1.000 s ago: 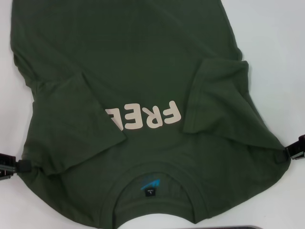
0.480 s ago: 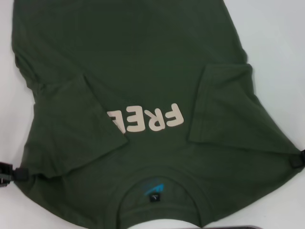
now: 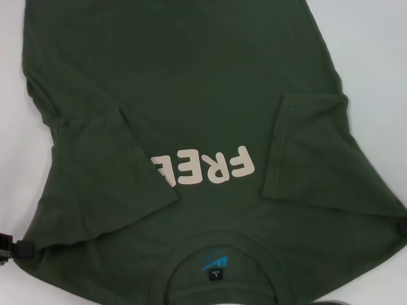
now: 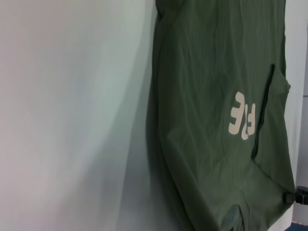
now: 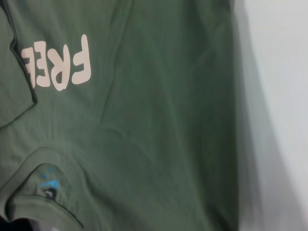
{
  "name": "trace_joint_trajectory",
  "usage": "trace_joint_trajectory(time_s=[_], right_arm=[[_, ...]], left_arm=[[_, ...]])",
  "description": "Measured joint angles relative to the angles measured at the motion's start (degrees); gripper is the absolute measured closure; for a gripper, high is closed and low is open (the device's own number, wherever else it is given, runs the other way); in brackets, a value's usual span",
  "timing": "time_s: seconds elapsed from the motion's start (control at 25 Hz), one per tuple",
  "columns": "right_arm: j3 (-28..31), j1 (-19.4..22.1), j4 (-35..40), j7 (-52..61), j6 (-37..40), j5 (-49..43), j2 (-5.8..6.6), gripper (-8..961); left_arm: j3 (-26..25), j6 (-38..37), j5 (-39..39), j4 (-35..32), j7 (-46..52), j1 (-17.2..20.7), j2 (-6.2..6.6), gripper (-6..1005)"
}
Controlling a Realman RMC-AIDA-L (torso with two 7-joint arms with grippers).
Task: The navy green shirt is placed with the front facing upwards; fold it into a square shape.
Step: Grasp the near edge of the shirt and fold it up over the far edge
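Note:
The navy green shirt [image 3: 191, 82] lies front up on the white table, collar [image 3: 222, 244] nearest me, with the cream letters [image 3: 203, 168] partly covered. Both sleeves are folded inward over the chest: one on the left [image 3: 108, 184], one on the right [image 3: 318, 152]. My left gripper [image 3: 9, 248] is shut on the shirt's left shoulder edge. At the right border my right gripper [image 3: 402, 227] pinches the right shoulder corner; the left wrist view also shows this gripper [image 4: 297, 196] on that corner. A blue neck label [image 3: 216, 262] shows inside the collar. The right wrist view shows the shirt [image 5: 144, 120] close up.
White tabletop [image 3: 375, 63] shows on the right of the shirt and a narrow strip of it on the left [image 3: 9, 127]. The shirt's hem runs out of view at the far side.
The whole shirt has slid toward me, lettering and collar lower in the head view. Both grippers moved with it, down and toward the picture's borders, still holding the shoulders.

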State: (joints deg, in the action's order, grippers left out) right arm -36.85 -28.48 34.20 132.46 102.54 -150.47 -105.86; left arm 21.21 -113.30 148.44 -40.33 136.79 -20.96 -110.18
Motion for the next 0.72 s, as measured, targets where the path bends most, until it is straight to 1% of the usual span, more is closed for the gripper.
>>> trace_joint_trajectory(time_s=[0.16,0.32,0.4,0.52,0.72], right_arm=[[0.84,-0.28,0.00,-0.23,0.91,0.19,-0.03,943],[3.29,-1.52,0.60,-0.68,1.54,0.33,0.26,943],[4.90,-2.86,0.74,-0.73,1.58,0.38,0.49,943],[7.45,-5.54,0.77,-0.50,1.48,0.51,0.52,943],[10.16,-9.70,0.78,-0.10,0.37,3.08,-0.10,943]], left_arm=[[-0.47,-1.05,-0.73,-0.12,-0.73,-0.50,0.01,915],[-1.07,-1.53,-1.93,0.18,-1.36,-2.48,0.46,913],[-1.56,-0.93,-1.96,0.35,-0.89,-4.29,0.65,912],[-2.64,0.46,-2.00,0.50,0.23,-7.42,0.74,910],[-4.11,4.18,-2.10,0.67,2.65,-12.66,0.51,907]])
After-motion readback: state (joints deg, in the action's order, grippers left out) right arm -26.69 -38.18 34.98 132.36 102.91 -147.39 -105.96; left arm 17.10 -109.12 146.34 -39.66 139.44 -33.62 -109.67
